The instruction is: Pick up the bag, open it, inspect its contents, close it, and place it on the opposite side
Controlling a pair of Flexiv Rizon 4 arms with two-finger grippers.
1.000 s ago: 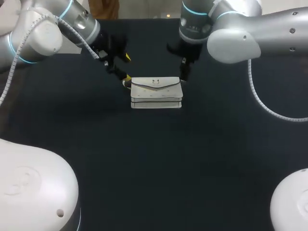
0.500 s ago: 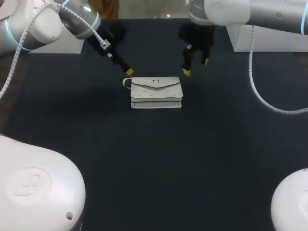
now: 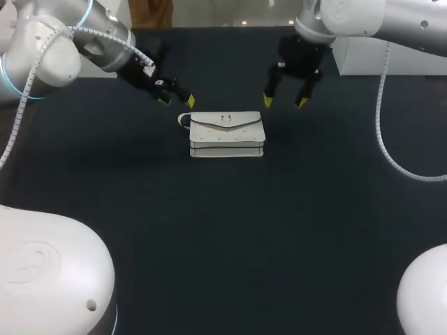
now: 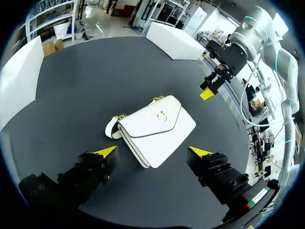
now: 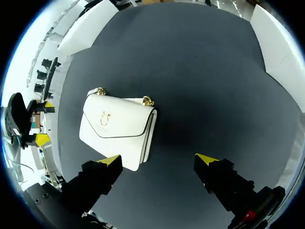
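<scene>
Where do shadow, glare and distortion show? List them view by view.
Head view: even light, white bag bright against the dark table, no marked shadow. Left wrist view: fisheye curves the table's edge. Right wrist view: same bending; a faint darker patch beside the bag, likely its shadow.

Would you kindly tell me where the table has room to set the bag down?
The tabletop is bare between the bag and the near edge, and on both sides. Crowded behind it: left gripper and right gripper hover.
</scene>
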